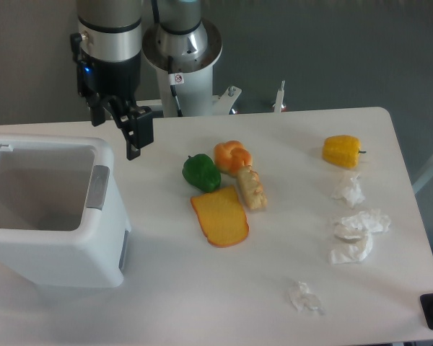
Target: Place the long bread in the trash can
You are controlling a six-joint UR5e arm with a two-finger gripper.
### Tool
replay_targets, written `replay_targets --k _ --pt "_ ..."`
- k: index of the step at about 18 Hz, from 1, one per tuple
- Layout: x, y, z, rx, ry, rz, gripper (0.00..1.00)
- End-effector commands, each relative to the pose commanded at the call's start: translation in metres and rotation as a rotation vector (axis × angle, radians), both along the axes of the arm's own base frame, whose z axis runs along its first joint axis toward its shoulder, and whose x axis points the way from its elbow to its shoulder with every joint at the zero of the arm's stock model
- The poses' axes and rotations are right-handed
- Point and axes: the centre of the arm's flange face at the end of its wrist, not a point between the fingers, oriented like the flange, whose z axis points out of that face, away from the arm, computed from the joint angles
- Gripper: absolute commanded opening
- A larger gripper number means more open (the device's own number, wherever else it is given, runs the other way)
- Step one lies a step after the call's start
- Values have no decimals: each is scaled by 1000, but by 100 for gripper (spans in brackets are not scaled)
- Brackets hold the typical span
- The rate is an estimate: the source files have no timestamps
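Note:
The long bread is out of view; none of it shows inside the trash can from this angle. The trash can (55, 254) is a white boxy bin with a grey inside and a grey handle patch, standing at the table's left. My gripper (127, 131) hangs above the table just beyond the can's far right corner. It is open and holds nothing.
A green pepper (201, 172), a round bun (232, 157), a small bread piece (251, 189) and a flat yellow-orange slice (219, 216) lie mid-table. A yellow pepper (342, 151) and crumpled paper wads (357, 234) are at the right. The robot base (182, 50) stands behind.

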Motion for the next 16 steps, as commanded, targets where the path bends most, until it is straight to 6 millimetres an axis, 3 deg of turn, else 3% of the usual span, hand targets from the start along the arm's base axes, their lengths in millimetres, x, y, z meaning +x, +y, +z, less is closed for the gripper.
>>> replay_targets --k 2,5,16 --pt "-9 -2 -2 4 5 17 100" --pt "-24 -2 -26 -31 -16 34 100" --pt "-55 -17 -16 14 31 60 100"
